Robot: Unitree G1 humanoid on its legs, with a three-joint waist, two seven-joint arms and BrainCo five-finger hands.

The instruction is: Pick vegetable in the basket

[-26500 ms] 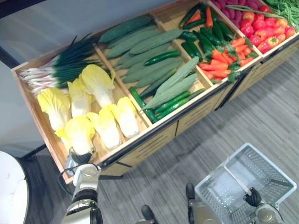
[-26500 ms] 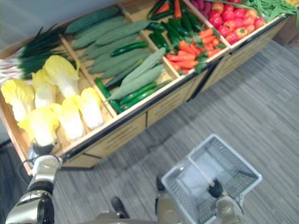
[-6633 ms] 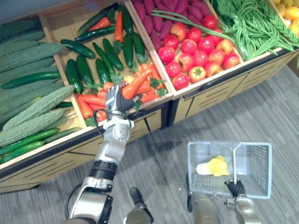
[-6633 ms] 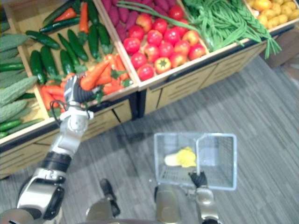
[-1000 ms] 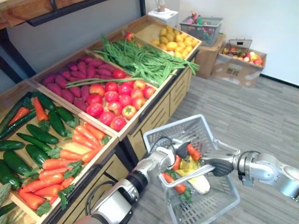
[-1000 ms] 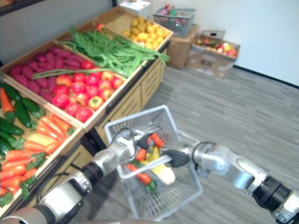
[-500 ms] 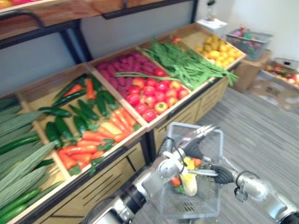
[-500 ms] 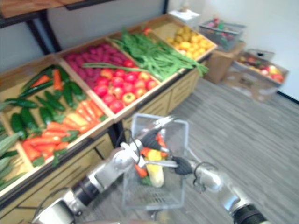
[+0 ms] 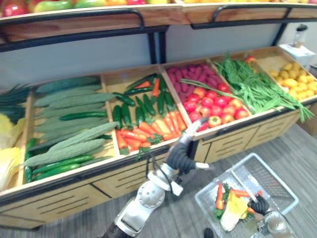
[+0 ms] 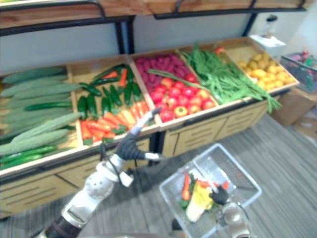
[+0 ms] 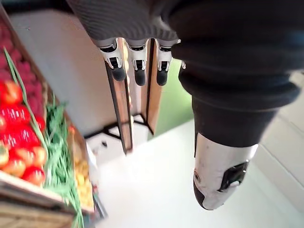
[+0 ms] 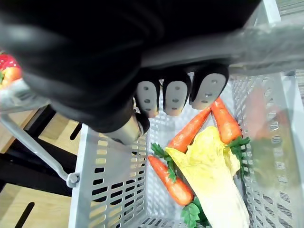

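Well above the floor before the vegetable stand (image 9: pixel 64 196), the right hand (image 9: pixel 258 204) curls round the handle (image 12: pixel 275 38) of the basket (image 9: pixel 274 184), which holds carrots (image 12: pixel 227 124) and a cabbage (image 12: pixel 213 175), while the left hand (image 9: pixel 181 156) hovers empty, fingers straight, near the tomatoes (image 9: pixel 213 106).

Left robot hand (image 9: pixel 181 157) aloft (fingers (image 11: pixel 118 71) straight)

Soft, even light falls from overhead onto the vegetable stand (image 9: pixel 59 201), bright and without glare. The shelf (image 9: pixel 89 25) above casts a mild shade on the grey wall (image 9: pixel 124 49) behind it. Seen close up, the right hand (image 12: pixel 104 80) looms dark against the pale, well-lit basket (image 12: pixel 102 190).
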